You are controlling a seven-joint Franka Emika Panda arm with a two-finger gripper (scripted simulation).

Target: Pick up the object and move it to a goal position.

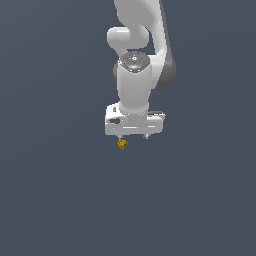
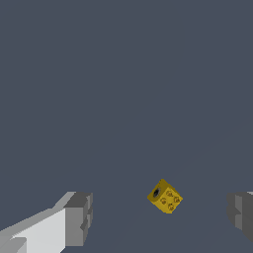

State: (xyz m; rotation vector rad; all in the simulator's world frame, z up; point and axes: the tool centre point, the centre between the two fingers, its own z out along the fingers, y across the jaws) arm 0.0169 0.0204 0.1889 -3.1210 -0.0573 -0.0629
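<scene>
Tool (image 1: pixel 133 137) points down, jaws spread wide, nothing between the pads (wrist view shows both fingers (image 2: pixel 78 220) far apart with clear gap). Cube (image 2: pixel 165 196) sits on the plain grey surface (image 1: pixel 60 200), just under the tool. Key relation: cube is off-centre in the jaw gap. In the wrist view it lies between the two fingers but nearer one of them; in the exterior view it shows just below the finger on the exterior view's left, at (image 1: pixel 122 144), not under the tool's middle. Cube is turned at an angle to the jaw line, a holed face and a studded face showing, so flat faces don't square up with the pads. No real long axis, roughly cubic. Height gap between fingertips and cube is hard to judge. Next move likely needs a small sideways shift toward the exterior view's left, maybe a wrist twist, then descend and close. Goal marker not visible.
</scene>
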